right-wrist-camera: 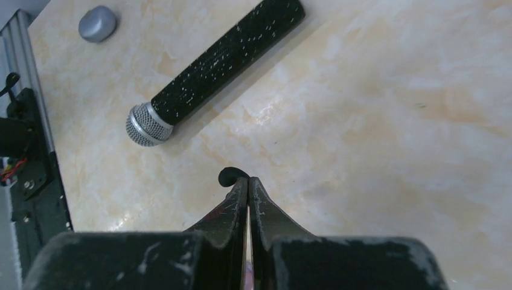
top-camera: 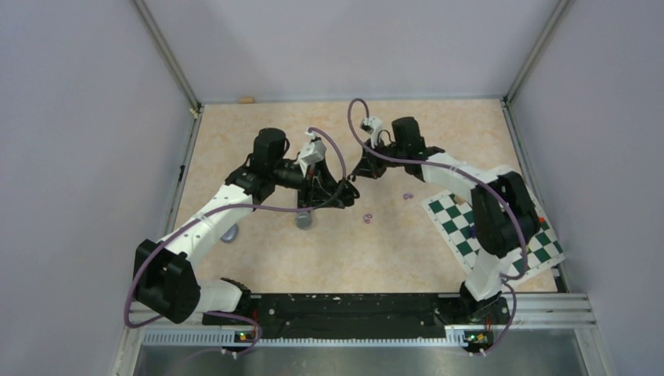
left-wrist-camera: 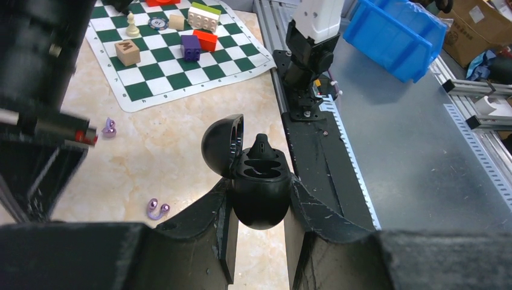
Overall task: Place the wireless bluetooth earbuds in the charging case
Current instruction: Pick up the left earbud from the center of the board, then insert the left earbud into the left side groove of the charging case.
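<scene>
From above you see purple earbuds (top-camera: 367, 218) loose on the table (top-camera: 329, 262). Left wrist view: your left gripper (left-wrist-camera: 261, 219) clamps the open charging case (left-wrist-camera: 259, 181). Right wrist view: your right gripper (right-wrist-camera: 248, 183), fully closed, pinches a black earbud (right-wrist-camera: 229, 176) near the microphone (right-wrist-camera: 211, 66).

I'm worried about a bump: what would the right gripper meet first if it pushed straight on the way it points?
Most likely the bare tabletop just past the black earbud pinched in its fingers; the microphone lies farther along, depth unclear.

place: robot lab | evidence: blue parts bin (left-wrist-camera: 395, 33); aluminium rails (top-camera: 548, 308); walled test cell (top-camera: 70, 117)
</scene>
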Available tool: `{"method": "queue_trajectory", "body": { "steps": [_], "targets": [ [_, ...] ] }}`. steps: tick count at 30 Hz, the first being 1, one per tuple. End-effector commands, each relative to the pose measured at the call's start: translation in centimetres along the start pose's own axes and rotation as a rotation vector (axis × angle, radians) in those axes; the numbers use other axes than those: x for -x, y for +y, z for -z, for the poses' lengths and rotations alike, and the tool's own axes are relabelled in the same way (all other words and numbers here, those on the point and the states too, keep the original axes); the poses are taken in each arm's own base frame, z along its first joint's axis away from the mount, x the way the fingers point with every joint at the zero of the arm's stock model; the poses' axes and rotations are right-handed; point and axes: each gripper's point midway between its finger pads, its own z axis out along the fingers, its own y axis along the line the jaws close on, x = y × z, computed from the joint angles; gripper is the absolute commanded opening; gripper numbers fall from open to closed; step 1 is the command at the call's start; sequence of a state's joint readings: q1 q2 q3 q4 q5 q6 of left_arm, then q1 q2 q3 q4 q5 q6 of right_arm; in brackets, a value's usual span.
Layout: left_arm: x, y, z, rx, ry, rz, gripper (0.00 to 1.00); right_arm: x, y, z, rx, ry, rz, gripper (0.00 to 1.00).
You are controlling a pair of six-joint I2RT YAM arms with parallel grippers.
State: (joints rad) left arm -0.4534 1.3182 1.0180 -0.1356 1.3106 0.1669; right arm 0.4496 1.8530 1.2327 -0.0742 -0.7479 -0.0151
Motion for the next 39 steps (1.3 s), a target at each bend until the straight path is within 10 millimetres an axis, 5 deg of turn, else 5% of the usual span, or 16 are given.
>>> {"method": "queue_trajectory", "body": {
  "steps": [1, 10, 16, 26, 39],
  "targets": [
    [1.8, 0.9, 0.1, 0.047, -0.017, -0.065, 0.01, 7.8, 0.3, 5.4, -0.214, -0.251, 0.204, 0.00],
    [2.0, 3.8, 0.1, 0.185, -0.042, -0.036, 0.01, 12.8, 2.5, 15.0, -0.513, -0.515, 0.330, 0.00],
    [1.6, 6.0, 0.2, 0.286, -0.056, 0.005, 0.01, 14.6, 4.7, 18.8, -0.565, -0.643, 0.346, 0.00],
    [0.8, 8.4, 0.1, 0.356, -0.088, 0.085, 0.01, 14.4, 8.7, 18.5, -0.394, -0.683, 0.304, 0.00],
    [0.2, 8.8, -0.5, 0.333, -0.109, 0.145, 0.01, 12.8, 12.3, 14.6, -0.207, -0.632, 0.330, 0.00]
  ]
}}
